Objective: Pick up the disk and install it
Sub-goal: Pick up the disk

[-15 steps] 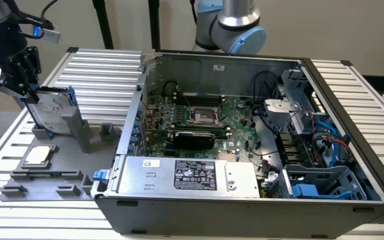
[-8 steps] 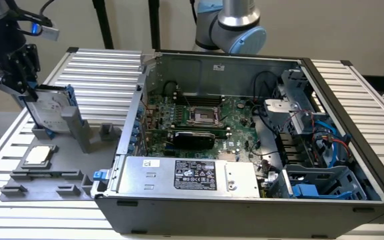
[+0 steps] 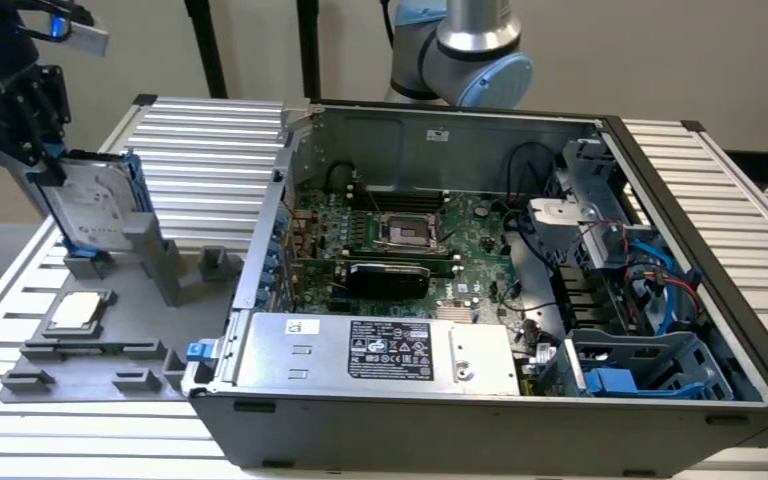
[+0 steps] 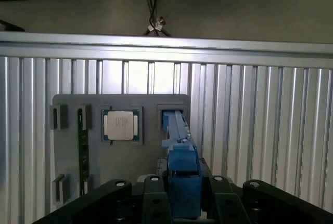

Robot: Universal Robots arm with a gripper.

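Since the disk [image 3: 91, 210] stood on edge above the grey tray [image 3: 144, 312], the gripper [image 3: 48, 172] was clamped on its thin blue-framed top.

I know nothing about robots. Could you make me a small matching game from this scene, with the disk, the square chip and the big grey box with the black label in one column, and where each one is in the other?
Things:
1. disk
2. chip
3. grey box

Places:
A. lying flat on the grey tray
B. inside the open computer case
C. standing upright, clamped in the gripper

Pairs: 1-C, 2-A, 3-B
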